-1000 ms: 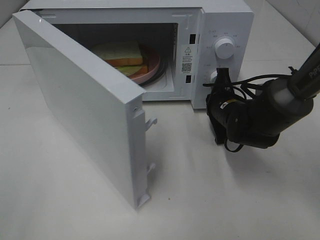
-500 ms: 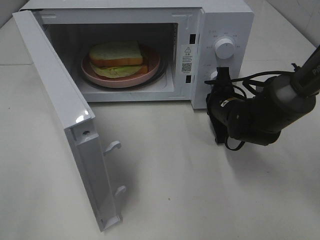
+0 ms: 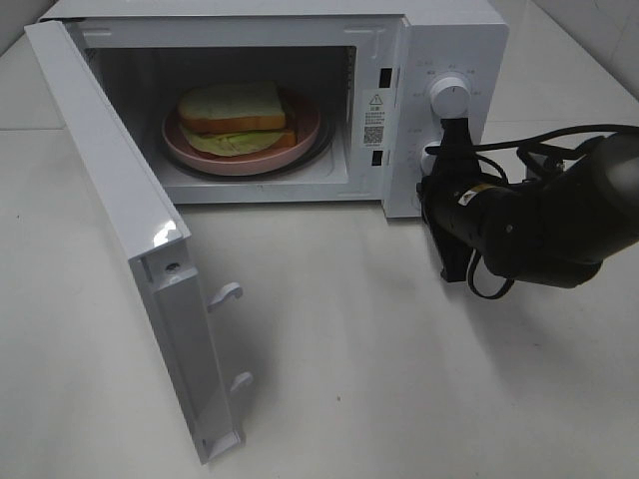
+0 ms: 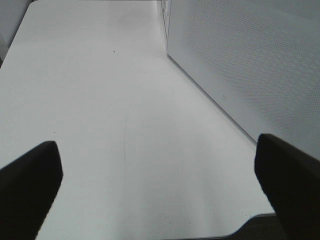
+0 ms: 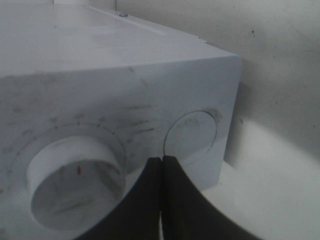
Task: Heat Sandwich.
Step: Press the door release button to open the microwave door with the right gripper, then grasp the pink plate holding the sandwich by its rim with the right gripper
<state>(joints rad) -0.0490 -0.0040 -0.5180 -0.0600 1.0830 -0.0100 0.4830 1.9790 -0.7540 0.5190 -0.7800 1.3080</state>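
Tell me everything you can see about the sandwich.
The sandwich has two pale white bread slices with golden-tan crust and light green leaf between them, showing at the front. It lies flat on a round pink plate inside the white microwave, whose door stands open. Only the plate touches it.

White microwave (image 3: pixel 454 40); pink plate (image 3: pixel 306 126); sandwich (image 3: pixel 235 105): white bread, tan crust, green filling; black right gripper (image 5: pixel 161 160); dotted panel (image 4: pixel 250 60), probably door.
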